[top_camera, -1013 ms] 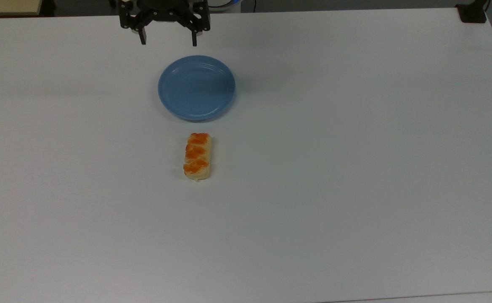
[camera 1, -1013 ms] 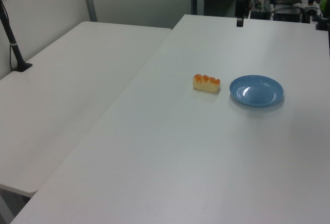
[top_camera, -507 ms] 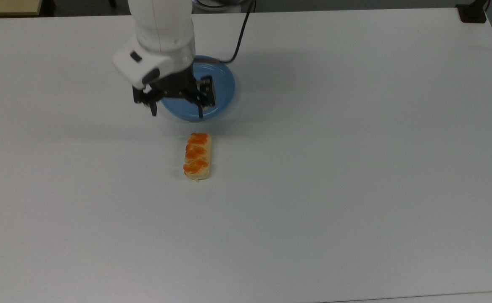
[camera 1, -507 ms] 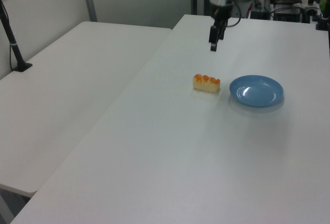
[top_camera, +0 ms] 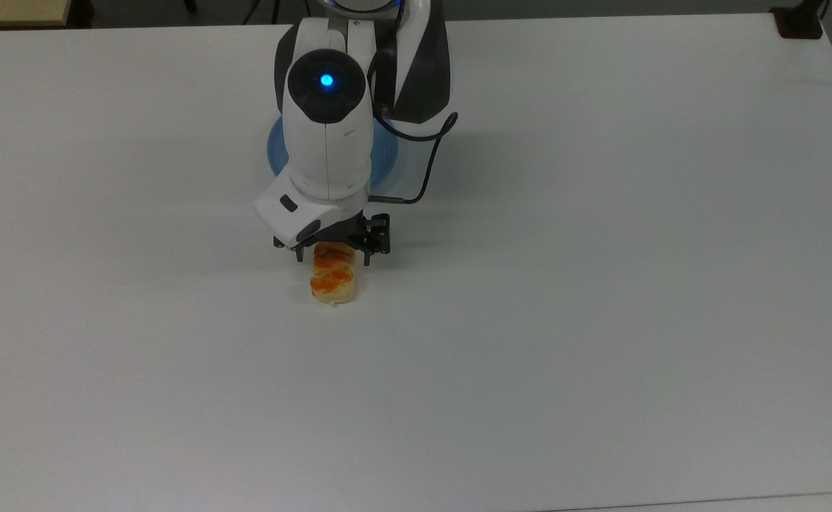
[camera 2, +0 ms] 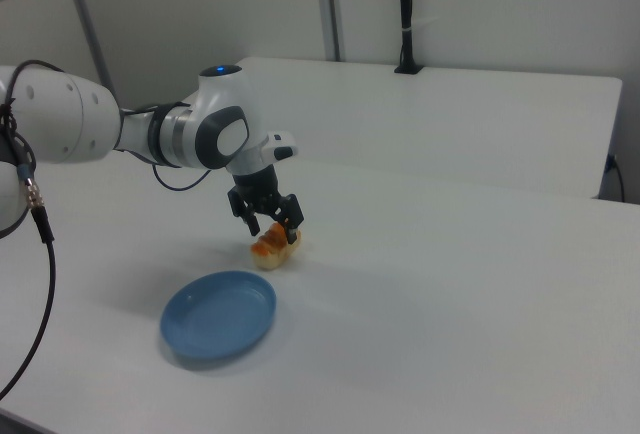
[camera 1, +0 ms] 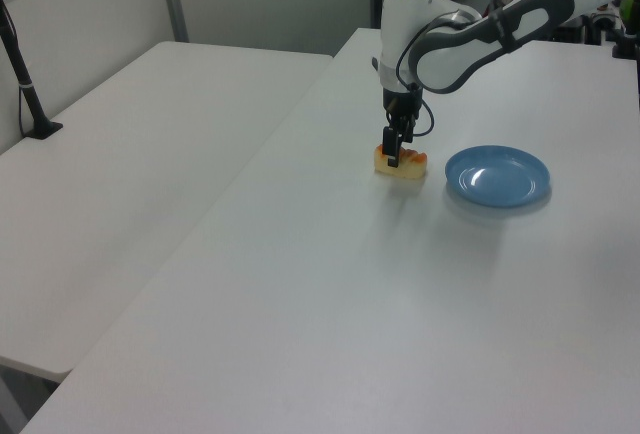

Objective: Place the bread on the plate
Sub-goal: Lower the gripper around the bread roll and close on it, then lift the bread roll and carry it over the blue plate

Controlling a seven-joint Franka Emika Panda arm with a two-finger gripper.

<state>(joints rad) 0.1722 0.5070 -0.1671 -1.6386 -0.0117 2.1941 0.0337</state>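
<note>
the gripper (top_camera: 332, 254) hangs right over the bread (top_camera: 333, 277), fingers spread apart w/ the bread between them, not gripped yet. in the top view one finger sits at the loaf's left side and the other at its right, both near the middle of the loaf. the right view shows the same: gripper (camera 2: 272, 221) w/ its two fingers splayed around the bread (camera 2: 274, 247), not touching as far as i can tell.

key relation: in the top view the loaf's long axis runs up-down, i.e. pointing toward the plate, and the fingers straddle it across the short width. so the jaws are already set crosswise to the loaf, which is the way it wants grabbing. the gripper is about over the middle of the loaf, so prob just a squeeze there.

bread lies flat on the white table (top_camera: 601, 284), near the plate but apart from it, glazed bumps up. the plate sits partly under the arm in the top view; in the left view the plate (camera 1: 497, 176) is bare, to the left view's right of the bread (camera 1: 401, 163).

judgement: approach nearly done, grasp not yet made; the carry to the plate is short.
</note>
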